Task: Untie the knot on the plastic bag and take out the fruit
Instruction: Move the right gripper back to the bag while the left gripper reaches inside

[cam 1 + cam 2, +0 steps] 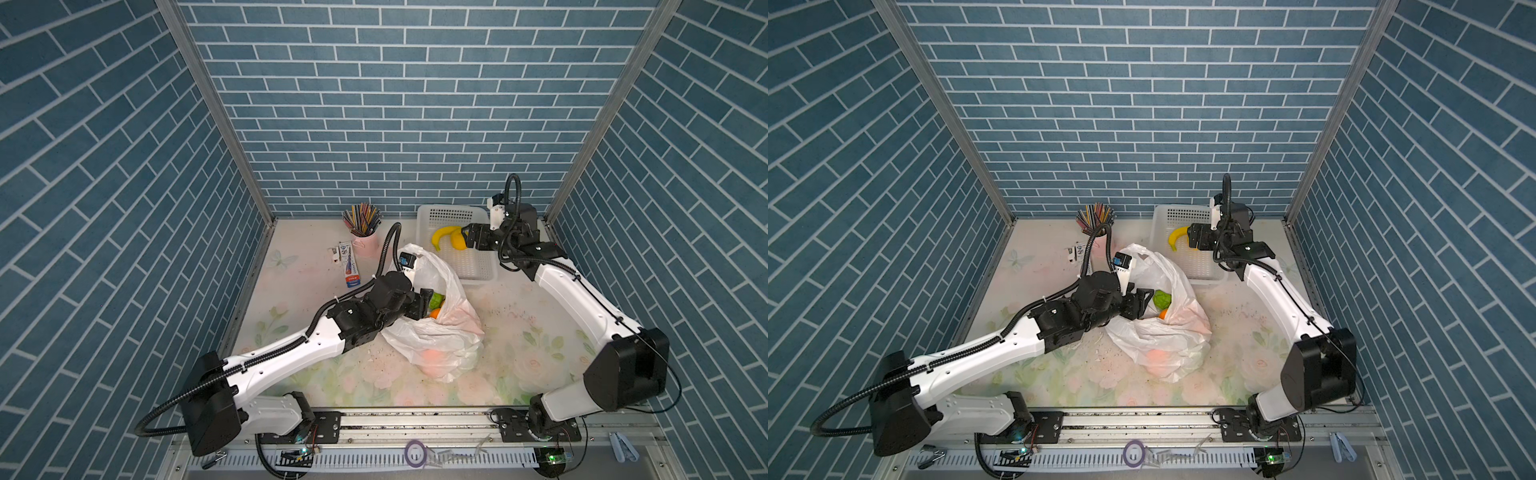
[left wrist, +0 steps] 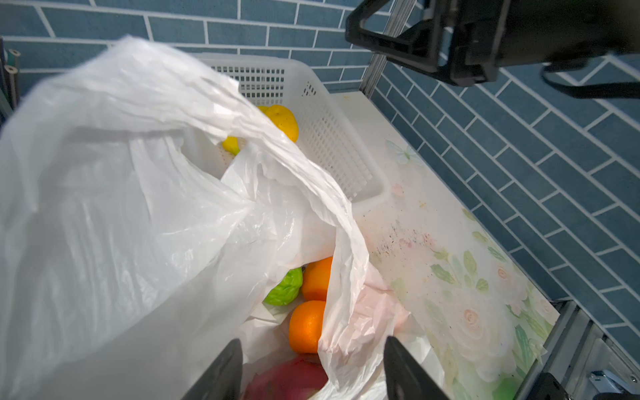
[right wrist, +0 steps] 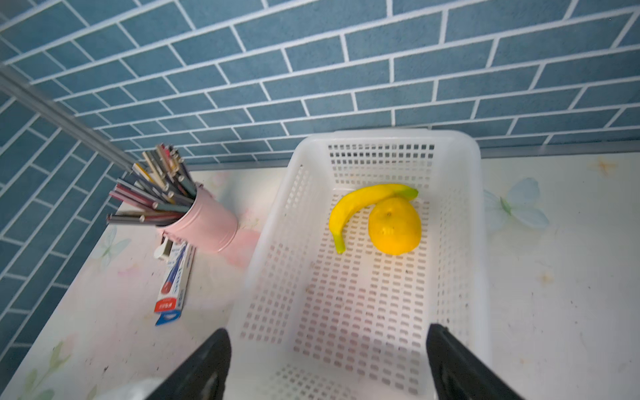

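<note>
Open plastic bag (image 2: 121, 207) mouth (film overhangs fruit (image 2: 306, 325)).

White plastic bag (image 1: 432, 345), orange and green fruit (image 2: 306, 325), yellow banana (image 3: 353, 204), floral tabletop (image 1: 519, 332)

**Robot lab cell dressed up as a room, not an actual home**

Standing here it's clearly a lab rig: blue brick-pattern walls (image 1: 415, 104) on three sides, held up by bare aluminium posts (image 1: 216, 112). A left arm (image 1: 282, 357) and right arm (image 1: 582, 303) are bolted to a metal rail (image 1: 415, 419) beside an exposed circuit board (image 1: 550, 458). The flowery tabletop (image 1: 519, 332) and pink pencil cup (image 1: 365, 243) are the only homey bits
</note>
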You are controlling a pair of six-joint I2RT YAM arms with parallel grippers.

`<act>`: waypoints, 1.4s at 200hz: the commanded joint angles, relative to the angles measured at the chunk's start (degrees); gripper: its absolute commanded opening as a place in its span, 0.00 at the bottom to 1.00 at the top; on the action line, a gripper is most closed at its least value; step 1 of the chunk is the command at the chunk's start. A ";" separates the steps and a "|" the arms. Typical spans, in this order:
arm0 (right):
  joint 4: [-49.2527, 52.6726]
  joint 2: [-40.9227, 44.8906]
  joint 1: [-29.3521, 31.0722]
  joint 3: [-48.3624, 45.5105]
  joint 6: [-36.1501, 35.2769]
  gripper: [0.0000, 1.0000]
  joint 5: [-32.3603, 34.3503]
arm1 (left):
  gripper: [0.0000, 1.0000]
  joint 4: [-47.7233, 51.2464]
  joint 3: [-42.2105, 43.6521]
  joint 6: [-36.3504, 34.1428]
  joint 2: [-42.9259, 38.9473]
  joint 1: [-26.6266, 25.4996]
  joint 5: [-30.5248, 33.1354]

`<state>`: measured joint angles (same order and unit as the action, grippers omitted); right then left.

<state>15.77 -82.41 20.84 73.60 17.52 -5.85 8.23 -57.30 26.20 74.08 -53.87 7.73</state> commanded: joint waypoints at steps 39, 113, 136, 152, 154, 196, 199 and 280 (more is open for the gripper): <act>5.50 18.87 10.21 -16.13 4.67 0.86 5.15 | 0.59 2.04 0.63 3.56 5.04 0.25 -2.78; 5.41 24.52 22.53 -31.36 20.18 0.81 -1.68 | 0.45 -8.58 9.52 8.84 5.09 -1.14 -20.35; 4.53 22.58 23.19 -33.62 22.18 0.80 -4.35 | 0.42 -13.45 14.04 9.83 3.72 -2.77 -21.77; 5.50 21.00 23.27 -34.53 22.90 0.79 -4.07 | 0.42 -16.27 17.24 10.02 3.14 -3.47 -22.10; 5.67 20.83 23.28 -34.61 22.91 0.79 -3.86 | 0.42 -16.76 17.62 9.97 3.10 -3.49 -22.24; 5.85 18.82 23.32 -34.67 23.11 0.77 -3.44 | 0.42 -26.59 24.43 11.75 4.57 -4.94 -24.01; 5.59 18.88 23.36 -34.61 23.22 0.77 -3.58 | 0.42 -27.04 24.66 11.77 4.91 -4.99 -23.95; 2.34 15.29 24.02 -33.89 24.75 0.75 -3.35 | 0.72 -24.59 24.32 5.26 -1.50 -7.14 -14.52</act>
<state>18.83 -65.60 44.18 38.83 39.53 -9.17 -17.61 -31.97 34.81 76.93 -60.90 -11.57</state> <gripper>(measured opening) 0.762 0.691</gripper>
